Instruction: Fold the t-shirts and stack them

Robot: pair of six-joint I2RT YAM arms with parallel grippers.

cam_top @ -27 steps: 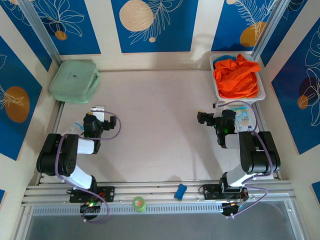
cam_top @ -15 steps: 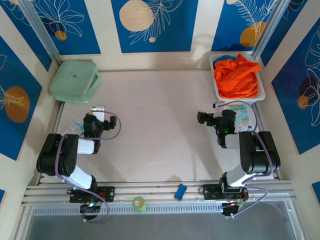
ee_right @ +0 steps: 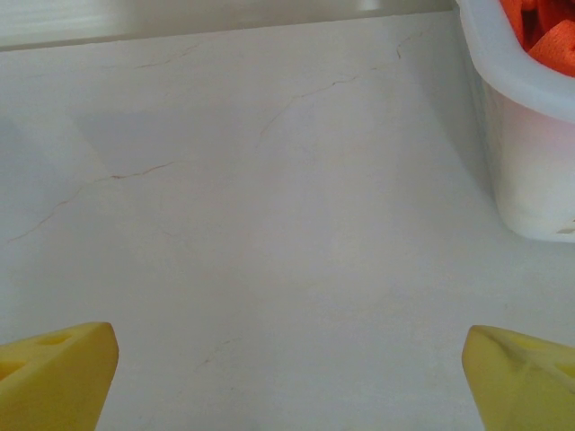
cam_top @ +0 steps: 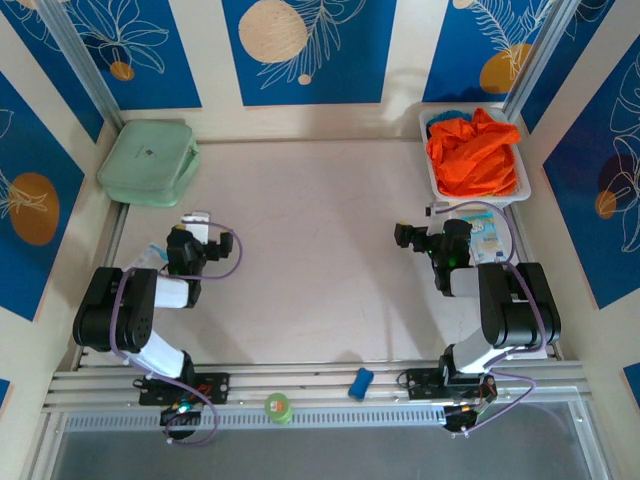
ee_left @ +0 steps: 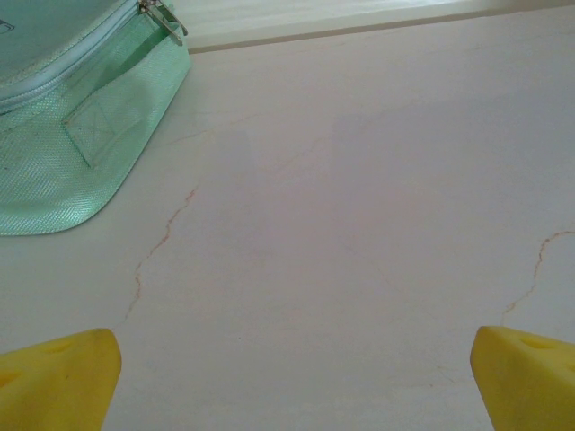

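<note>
While both arms sit folded back near their bases, the left gripper (ee_left: 294,350) hangs low over the bare table (cam_top: 310,250). Its 2 yellow fingers (ee_left: 54,377) are spread wide at the lower corners of the left wrist view, with nothing between them. Pale green case (ee_left: 63,153) lies ahead and to its left, in the table's far-left corner, zipper pulls at its far-right corner.

Right gripper (ee_right: 289,339): jaws likewise wide apart, yellow fingers (ee_right: 517,373) empty, only cracked pale tabletop between them. White basket (ee_right: 521,81) stands ahead to its right, apart from the fingers.

Orange t-shirt (cam_top: 472,152): crumpled, unfolded, heaped in that basket at the far-right corner and rising above its rim. Blue cloth (cam_top: 445,118) peeks out beneath it at the basket's far-left corner; too little shows to tell its shape.

Near edge: 1 small blue object (cam_top: 360,382) and 1 green round object (cam_top: 277,406) rest on the rail between the 2 arm bases.
</note>
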